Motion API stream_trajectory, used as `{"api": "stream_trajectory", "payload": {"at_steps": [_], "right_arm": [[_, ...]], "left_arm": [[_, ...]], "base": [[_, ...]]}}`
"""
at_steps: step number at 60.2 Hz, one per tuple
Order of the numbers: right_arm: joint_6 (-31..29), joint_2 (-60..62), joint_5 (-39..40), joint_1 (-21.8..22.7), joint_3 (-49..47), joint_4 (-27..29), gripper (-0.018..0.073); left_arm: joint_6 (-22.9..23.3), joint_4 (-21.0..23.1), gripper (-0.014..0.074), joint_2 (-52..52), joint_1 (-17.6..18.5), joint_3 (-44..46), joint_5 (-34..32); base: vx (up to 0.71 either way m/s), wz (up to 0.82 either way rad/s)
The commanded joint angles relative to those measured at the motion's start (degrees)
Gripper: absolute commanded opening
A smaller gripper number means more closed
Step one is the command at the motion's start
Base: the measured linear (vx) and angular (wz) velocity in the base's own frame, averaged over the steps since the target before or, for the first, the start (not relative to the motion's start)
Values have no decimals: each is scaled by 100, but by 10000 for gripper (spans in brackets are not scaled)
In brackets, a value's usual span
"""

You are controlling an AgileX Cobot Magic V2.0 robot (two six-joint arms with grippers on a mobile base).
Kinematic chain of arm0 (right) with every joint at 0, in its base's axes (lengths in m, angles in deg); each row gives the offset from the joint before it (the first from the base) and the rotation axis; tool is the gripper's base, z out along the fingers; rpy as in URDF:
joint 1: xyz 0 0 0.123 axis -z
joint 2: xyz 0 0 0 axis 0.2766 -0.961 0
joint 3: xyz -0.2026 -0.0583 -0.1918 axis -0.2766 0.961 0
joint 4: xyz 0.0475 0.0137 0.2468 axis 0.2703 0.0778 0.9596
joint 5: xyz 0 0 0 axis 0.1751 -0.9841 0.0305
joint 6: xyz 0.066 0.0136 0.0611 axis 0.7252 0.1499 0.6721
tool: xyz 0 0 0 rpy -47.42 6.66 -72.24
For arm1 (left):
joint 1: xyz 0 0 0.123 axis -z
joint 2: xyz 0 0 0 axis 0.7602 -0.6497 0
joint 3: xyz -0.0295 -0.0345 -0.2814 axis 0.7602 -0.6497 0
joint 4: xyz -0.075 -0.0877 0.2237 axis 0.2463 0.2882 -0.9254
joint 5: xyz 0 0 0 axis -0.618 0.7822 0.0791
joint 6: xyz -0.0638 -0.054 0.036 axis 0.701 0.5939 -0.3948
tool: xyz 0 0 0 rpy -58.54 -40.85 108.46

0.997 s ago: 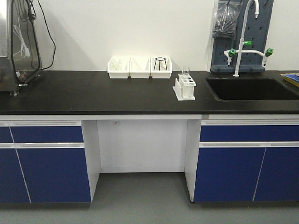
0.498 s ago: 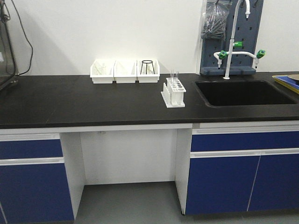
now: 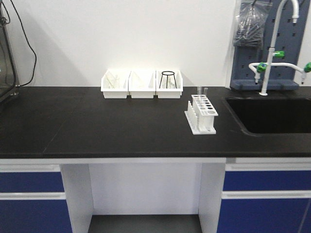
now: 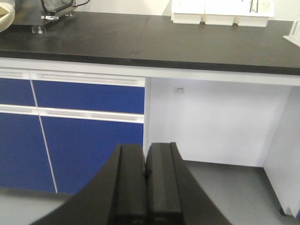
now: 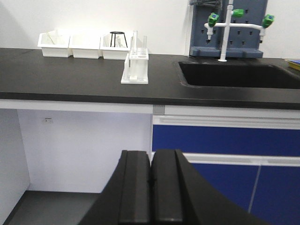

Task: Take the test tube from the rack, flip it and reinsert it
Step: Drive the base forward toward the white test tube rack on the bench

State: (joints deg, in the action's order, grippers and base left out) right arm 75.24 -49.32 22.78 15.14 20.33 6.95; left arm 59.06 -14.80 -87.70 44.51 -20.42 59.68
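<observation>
The small white rack [image 3: 202, 113] stands on the black counter [image 3: 97, 126], left of the sink. Clear test tubes [image 3: 201, 91] rise from its far end; the same rack [image 5: 135, 67] and tubes [image 5: 136, 40] appear in the right wrist view. My left gripper [image 4: 145, 152] is shut with nothing in it, held in front of the blue cabinets and a little above counter height. My right gripper [image 5: 151, 157] is likewise shut and empty, a little above counter height, far short of the rack. Neither gripper shows in the front view.
Three white open-front bins [image 3: 142, 85] line the back wall, one holding a black wire stand [image 3: 167, 79]. A black sink [image 3: 274, 115] with a white faucet [image 3: 272, 48] lies right of the rack. Blue cabinets [image 4: 70, 131] flank a white knee recess [image 3: 146, 191].
The front view has closed in on the counter and shifted, so the rack and bins look larger and sit further right. Nothing on the counter has moved.
</observation>
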Motion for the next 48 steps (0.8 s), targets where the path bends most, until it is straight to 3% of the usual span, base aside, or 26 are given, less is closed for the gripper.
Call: {"api": "stream_trajectory", "payload": {"at_steps": [1, 48], "right_arm": [[-25, 45, 484, 38, 10, -9, -9], [-25, 45, 483, 38, 10, -9, -9]], "left_arm": [[3, 26, -6, 65, 39, -12, -454], [3, 26, -6, 65, 39, -12, -454]], "base": [[51, 7], [51, -3]]}}
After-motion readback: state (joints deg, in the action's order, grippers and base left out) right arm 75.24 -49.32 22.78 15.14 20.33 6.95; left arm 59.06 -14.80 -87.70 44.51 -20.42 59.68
